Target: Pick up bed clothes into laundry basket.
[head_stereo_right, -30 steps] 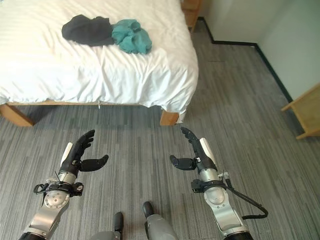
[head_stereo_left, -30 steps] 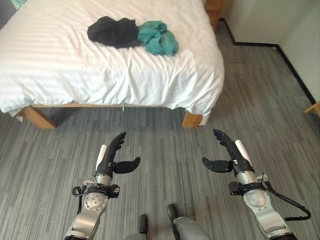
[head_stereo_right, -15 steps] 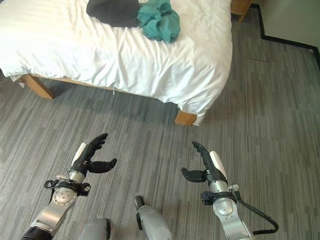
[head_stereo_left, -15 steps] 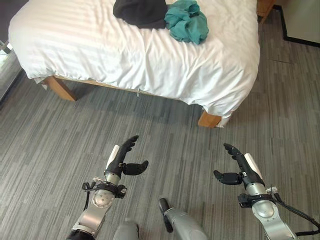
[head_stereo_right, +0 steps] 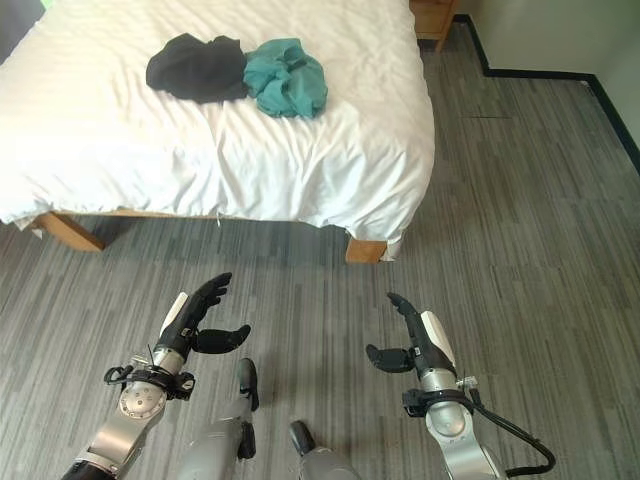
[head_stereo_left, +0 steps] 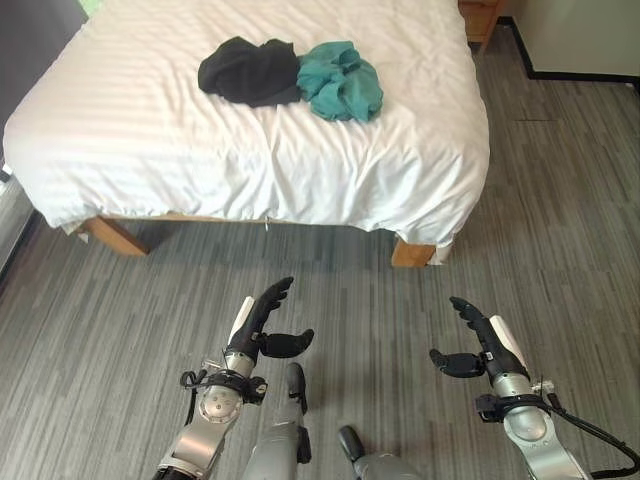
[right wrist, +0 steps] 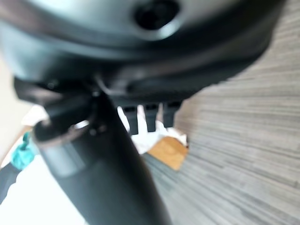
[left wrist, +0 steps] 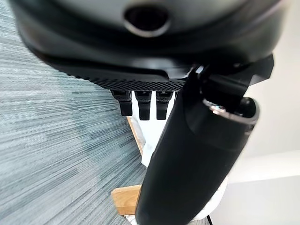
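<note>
A black garment (head_stereo_left: pixel 247 72) and a teal garment (head_stereo_left: pixel 341 81) lie crumpled side by side, touching, on the white bed (head_stereo_left: pixel 170 140). Both hands hang over the grey floor well in front of the bed, far from the clothes. My left hand (head_stereo_left: pixel 258 322) is open, fingers straight and thumb out, holding nothing. My right hand (head_stereo_left: pixel 477 342) is open too, thumb pointing inward, empty. The teal garment (right wrist: pixel 18 152) shows past the right thumb in the right wrist view. The left wrist view has the bed's wooden leg (left wrist: pixel 124 199) past the fingers.
The bed stands on wooden legs (head_stereo_left: pixel 412 253), its sheet overhanging the near edge. Grey striped carpet (head_stereo_left: pixel 560 230) stretches between me and the bed. A wooden piece of furniture (head_stereo_left: pixel 480 12) stands at the bed's far right corner, by a white wall with black skirting (head_stereo_left: pixel 580 75).
The whole picture has shifted, so the camera moved: the bed sits more to the left and the clothes lower in view. Both hands stay open and empty.
</note>
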Controlling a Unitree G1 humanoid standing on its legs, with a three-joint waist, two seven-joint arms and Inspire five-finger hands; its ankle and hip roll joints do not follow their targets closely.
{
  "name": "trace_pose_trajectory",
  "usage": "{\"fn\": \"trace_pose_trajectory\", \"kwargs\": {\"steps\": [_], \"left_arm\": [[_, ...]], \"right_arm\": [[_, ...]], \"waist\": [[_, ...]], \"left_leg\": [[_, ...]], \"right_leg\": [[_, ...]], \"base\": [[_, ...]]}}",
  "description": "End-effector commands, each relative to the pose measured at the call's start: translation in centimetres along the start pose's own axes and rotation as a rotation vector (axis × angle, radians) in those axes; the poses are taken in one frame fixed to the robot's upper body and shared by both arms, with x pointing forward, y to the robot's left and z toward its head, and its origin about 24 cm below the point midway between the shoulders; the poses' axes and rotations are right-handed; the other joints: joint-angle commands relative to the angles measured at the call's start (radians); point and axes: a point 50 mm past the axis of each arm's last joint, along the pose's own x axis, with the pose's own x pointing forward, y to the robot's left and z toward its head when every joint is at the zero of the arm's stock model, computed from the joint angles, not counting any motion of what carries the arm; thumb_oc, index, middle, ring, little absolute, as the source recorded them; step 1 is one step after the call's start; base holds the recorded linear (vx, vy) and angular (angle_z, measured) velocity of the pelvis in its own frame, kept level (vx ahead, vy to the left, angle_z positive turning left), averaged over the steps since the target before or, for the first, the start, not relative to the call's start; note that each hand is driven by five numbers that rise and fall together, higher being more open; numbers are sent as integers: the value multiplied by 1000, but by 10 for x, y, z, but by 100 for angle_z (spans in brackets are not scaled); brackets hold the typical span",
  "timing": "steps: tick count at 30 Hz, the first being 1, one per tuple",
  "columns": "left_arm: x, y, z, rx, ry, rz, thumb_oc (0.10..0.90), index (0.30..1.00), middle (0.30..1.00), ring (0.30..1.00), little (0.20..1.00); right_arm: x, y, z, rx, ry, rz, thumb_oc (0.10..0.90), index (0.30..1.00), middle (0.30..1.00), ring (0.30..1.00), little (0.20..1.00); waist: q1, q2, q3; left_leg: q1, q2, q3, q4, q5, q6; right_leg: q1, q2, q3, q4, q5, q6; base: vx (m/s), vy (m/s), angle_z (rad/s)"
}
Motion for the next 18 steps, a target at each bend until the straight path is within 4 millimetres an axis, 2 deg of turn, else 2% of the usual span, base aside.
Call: {"fn": "trace_pose_trajectory", "kwargs": {"steps": [1, 2, 3, 5, 6, 7, 8, 9, 10, 11, 12, 13, 15, 16, 18], "left_arm": [[3, 12, 40, 21, -216, 53, 800, 900, 900, 900, 900], [3, 12, 40, 21, -216, 53, 800, 900, 900, 900, 900], [3, 14, 41, 21, -218, 60, 800, 900, 900, 900, 900], [2, 20, 39, 34, -211, 82, 800, 900, 900, 900, 900], [2, 23, 39, 43, -214, 88, 800, 900, 900, 900, 900], [2, 26, 40, 71, -215, 93, 800, 900, 900, 900, 900], [3, 27, 40, 70, -217, 95, 800, 900, 900, 900, 900], [2, 37, 40, 104, -215, 135, 800, 900, 900, 900, 900], [3, 40, 40, 114, -214, 139, 800, 900, 900, 900, 900], [3, 42, 38, 117, -209, 152, 800, 900, 900, 900, 900], [3, 42, 38, 116, -209, 153, 800, 900, 900, 900, 900], [3, 42, 37, 118, -205, 148, 800, 900, 900, 900, 900], [4, 40, 33, 111, -188, 138, 800, 900, 900, 900, 900], [3, 40, 27, 106, -165, 135, 800, 900, 900, 900, 900], [6, 38, 25, 100, -149, 127, 800, 900, 900, 900, 900]], "right_arm": [[11, -33, 38, -106, -198, -135, 800, 900, 900, 900, 900], [11, -33, 38, -107, -198, -135, 800, 900, 900, 900, 900], [13, -36, 41, -137, -207, -156, 800, 900, 900, 900, 900], [17, -44, 52, -211, -249, -210, 800, 900, 900, 900, 900], [20, -53, 59, -261, -279, -259, 800, 900, 900, 900, 900], [25, -77, 74, -305, -317, -370, 800, 900, 900, 900, 900], [25, -78, 75, -305, -318, -371, 800, 900, 900, 900, 900], [30, -106, 106, -373, -421, -515, 800, 900, 900, 900, 900], [31, -118, 122, -387, -472, -580, 800, 900, 900, 900, 900], [30, -131, 134, -398, -508, -651, 800, 900, 900, 900, 900], [30, -131, 134, -399, -509, -652, 800, 900, 900, 900, 900], [30, -144, 144, -409, -533, -709, 800, 900, 900, 900, 900], [29, -172, 166, -463, -581, -814, 800, 900, 900, 900, 900], [27, -180, 175, -471, -610, -856, 800, 900, 900, 900, 900], [28, -192, 191, -499, -636, -912, 800, 900, 900, 900, 900]], "waist": [[-3, -35, -96], [1, -34, -98], [-3, -44, -106], [1, -71, -123], [0, -84, -126], [-17, -103, -116], [-11, -94, -113], [-16, -100, -103], [-10, -100, -99], [-5, -104, -102], [-5, -103, -102], [-4, -108, -106], [-1, -105, -105], [2, -107, -96], [-8, -96, -79]], "left_leg": [[-11, 14, 16, -34, 129, 8], [-14, 17, 18, -34, 130, 6], [0, 16, 25, -34, 146, 8], [29, 11, 28, -34, 131, 18], [47, 5, 31, -34, 121, 21], [88, -8, 30, -34, 87, 24], [84, 6, 32, -34, 94, 22], [121, 14, 44, -34, 53, 31], [134, 30, 53, -34, 47, 30], [156, 32, 57, -34, 24, 33], [154, 33, 57, -34, 25, 33], [172, 26, 57, -34, 6, 36], [203, 16, 39, -34, -28, 44], [226, 4, 23, -34, -35, 50], [258, -16, -27, -34, -62, 58]], "right_leg": [[197, -166, -16, -123, -67, 255], [192, -164, -12, -121, -66, 255], [192, -186, -19, -110, -70, 268], [166, -224, -27, -54, -38, 299], [144, -238, -25, -3, 23, 316], [95, -239, -21, 123, 154, 333], [88, -225, -12, 125, 163, 333], [42, -214, -26, 185, 208, 332], [13, -214, -54, 173, 221, 336], [-23, -220, -101, 144, 224, 336], [-24, -219, -101, 142, 226, 336], [-51, -211, -146, 103, 209, 336], [-115, -158, -215, 18, 128, 325], [-166, -108, -221, -28, 110, 310], [-178, -68, -235, -100, 104, 296]], "base": [[421, 232, -80], [429, 243, -76], [310, 128, -64], [461, 171, -58], [557, 164, -51], [376, 105, -33], [454, 105, -9], [286, 63, 0], [425, 81, -14], [199, 31, -21], [230, 42, -17], [275, 77, -2], [391, 104, 11], [364, 59, 23], [285, 29, 46]]}}
